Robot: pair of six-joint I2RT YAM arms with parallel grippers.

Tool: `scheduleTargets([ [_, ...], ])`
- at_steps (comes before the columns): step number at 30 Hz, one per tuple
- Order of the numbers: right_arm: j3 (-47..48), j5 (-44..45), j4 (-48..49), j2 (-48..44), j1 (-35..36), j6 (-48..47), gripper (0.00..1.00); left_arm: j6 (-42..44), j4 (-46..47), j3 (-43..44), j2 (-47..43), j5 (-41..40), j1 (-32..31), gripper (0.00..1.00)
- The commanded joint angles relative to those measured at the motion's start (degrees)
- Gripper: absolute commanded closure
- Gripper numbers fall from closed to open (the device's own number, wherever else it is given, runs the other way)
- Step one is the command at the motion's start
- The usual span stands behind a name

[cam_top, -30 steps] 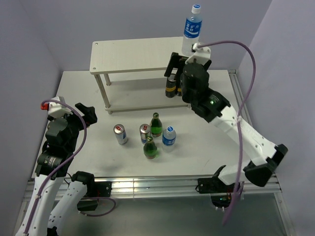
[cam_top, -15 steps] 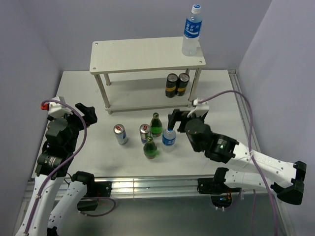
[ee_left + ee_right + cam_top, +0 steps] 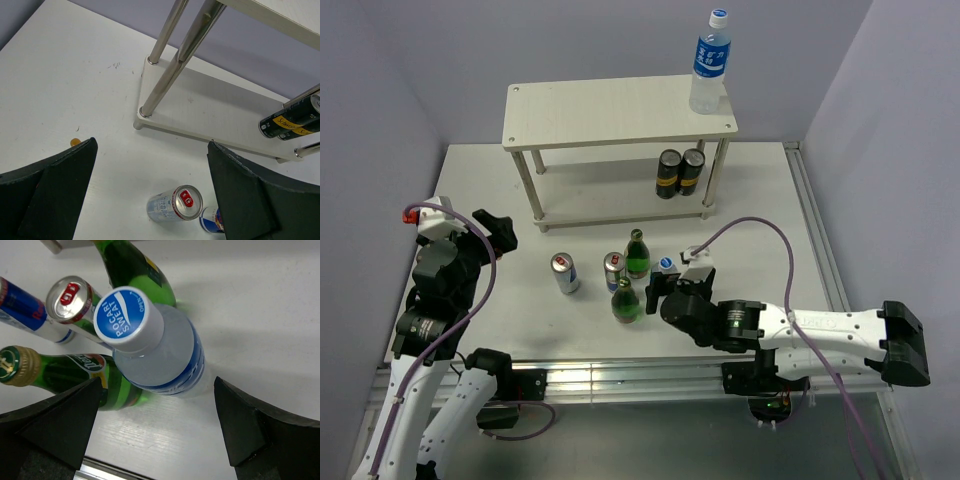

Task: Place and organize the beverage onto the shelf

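Note:
The shelf (image 3: 620, 112) stands at the back of the table. A tall water bottle (image 3: 710, 62) stands on its top board's right corner, and two black cans (image 3: 680, 172) on its lower board. In front of it on the table stand a silver can (image 3: 565, 272), a blue-and-silver can (image 3: 613, 270), two green bottles (image 3: 637, 255) (image 3: 626, 300) and a small blue-capped water bottle (image 3: 155, 345). My right gripper (image 3: 157, 425) is open and low, its tips near that small bottle's top without touching. My left gripper (image 3: 152, 190) hangs open at the left, facing the silver can (image 3: 174, 204).
The shelf's metal legs (image 3: 167, 70) rise near the left gripper's line of view. A small orange speck (image 3: 75, 142) lies on the table by the left finger. Grey walls close in the table at the back and both sides.
My right arm has drawn back from the tall water bottle on the top board and come down towards the near edge, to the small water bottle. The left arm has not moved.

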Motion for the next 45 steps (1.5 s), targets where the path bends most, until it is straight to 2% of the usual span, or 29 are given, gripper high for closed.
scheduleTargets([
  [1,-1.0,2.7,3.9,3.1,0.5,3.2,0.0,0.7,2.2,0.1,-0.1,1.1,0.4,0.01],
  [8,-3.9,5.6,9.5,10.2,-1.6,6.2,0.0,0.5,2.0,0.1,-0.2,1.2,0.4,0.01],
  [14,-5.4,7.5,20.4,17.5,-5.6,0.8,0.02,0.6,2.2,0.1,0.1,1.5,0.4,0.01],
  [16,-5.3,7.9,23.8,18.7,-6.4,-1.0,0.13,0.6,2.3,0.0,0.1,1.5,0.4,0.01],
  [17,-5.3,8.3,24.6,19.2,-6.8,-1.3,0.26,0.7,2.2,0.0,0.2,1.6,0.4,0.01],
  [19,-5.1,9.2,26.7,19.1,-7.0,-3.2,0.37,0.7,2.2,0.1,0.3,1.6,0.4,0.01],
  [20,-4.9,9.6,26.7,18.6,-7.2,-3.9,0.5,0.7,2.2,0.1,0.3,1.5,0.4,0.01],
  [21,-3.9,10.6,26.1,18.1,-7.1,-4.4,0.58,0.7,2.2,0.1,0.1,1.6,0.4,0.01],
  [22,-3.3,11.0,24.6,17.6,-7.0,-5.2,0.77,0.7,2.3,0.1,0.0,1.6,0.4,0.01],
  [23,-2.5,11.5,23.5,16.0,-7.0,-5.6,0.85,0.7,2.3,0.0,0.0,1.7,0.4,0.01],
  [25,1.7,14.2,16.6,14.1,-7.0,-6.0,0.97,0.7,2.3,0.1,0.0,1.7,0.4,0.01],
  [28,10.0,18.0,8.5,8.9,-6.6,-8.9,1.0,0.8,2.3,0.1,-0.2,1.7,0.4,0.01],
  [32,19.8,15.9,15.3,2.7,-6.5,-25.6,1.0,0.9,2.2,0.1,-0.3,1.8,0.4,0.01],
  [33,25.8,15.8,16.3,3.2,-6.8,-30.9,1.0,0.9,2.3,0.2,-0.3,1.9,0.5,0.01],
  [35,35.9,13.6,16.9,6.2,-8.4,-35.7,1.0,1.0,2.3,0.0,-0.4,1.9,0.5,0.01],
  [37,42.0,11.1,18.6,9.0,-10.1,-42.0,1.0,1.1,2.3,0.1,-0.6,1.9,0.6,0.01],
  [41,60.9,4.8,17.1,19.8,-15.9,-46.6,1.0,1.2,2.3,0.0,-0.7,1.8,0.6,0.01],
  [45,76.7,-0.9,11.4,29.4,-21.1,-49.1,1.0,1.2,2.3,-0.2,-0.9,1.7,0.6,0.01],
])
